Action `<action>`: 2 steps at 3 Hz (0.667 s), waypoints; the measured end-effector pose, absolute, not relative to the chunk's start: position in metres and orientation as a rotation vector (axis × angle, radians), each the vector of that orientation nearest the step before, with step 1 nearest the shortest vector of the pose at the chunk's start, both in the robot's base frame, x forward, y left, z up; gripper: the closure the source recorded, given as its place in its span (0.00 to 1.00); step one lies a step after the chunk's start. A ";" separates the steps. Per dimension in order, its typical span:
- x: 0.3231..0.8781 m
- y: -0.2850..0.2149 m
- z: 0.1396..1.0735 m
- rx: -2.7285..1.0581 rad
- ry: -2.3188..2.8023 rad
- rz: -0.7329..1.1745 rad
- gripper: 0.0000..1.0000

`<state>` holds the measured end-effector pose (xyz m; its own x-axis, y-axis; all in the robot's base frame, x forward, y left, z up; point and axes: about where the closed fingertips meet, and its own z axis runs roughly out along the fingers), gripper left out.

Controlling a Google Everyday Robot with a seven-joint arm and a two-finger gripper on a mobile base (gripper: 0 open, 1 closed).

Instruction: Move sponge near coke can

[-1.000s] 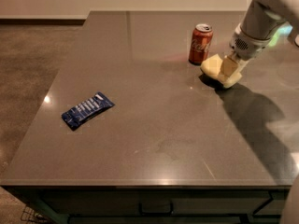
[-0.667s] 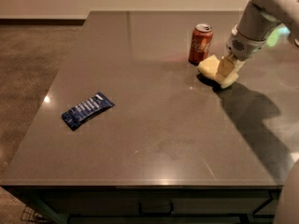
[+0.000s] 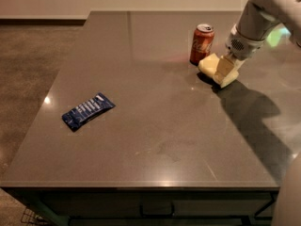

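Down at the far right of the table (image 3: 155,140) with the gripper (image 3: 225,74), hanging from a pale arm that reaches in from the upper right. Open across the middle of the sponge (image 3: 209,64), by the look of it: one cream finger (image 3: 223,68) laid over the near face, the other hidden behind the foam. Hard to say whether set on the tabletop or held just clear of it; dark shade along the lower edge.

Long axis of the sponge slanted, upper left to lower right, with the free left end poking out of the gripper toward the can (image 3: 201,44). Can upright, just left of the gripper and a little beyond it, right beside that free end. Touching or a sliver apart: cannot tell.

Judged from this, near enough already. Little left but to lift away up and to the right, back along the arm's own line. No call for more travel leftward; any further push that way likely to nudge or tip the can.

Only one arm here, so no choice of side.

Plenty of bare tabletop in front of the gripper and off to its left. Far edge of the table well beyond the can. Right edge out of sight past the arm. Blue wrapper (image 3: 88,110) far to the left and nearer the front, well apart from everything.
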<state>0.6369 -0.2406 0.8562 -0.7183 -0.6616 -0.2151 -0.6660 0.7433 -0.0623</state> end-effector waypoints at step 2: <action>0.639 -0.240 0.854 -1.052 2.719 0.030 0.00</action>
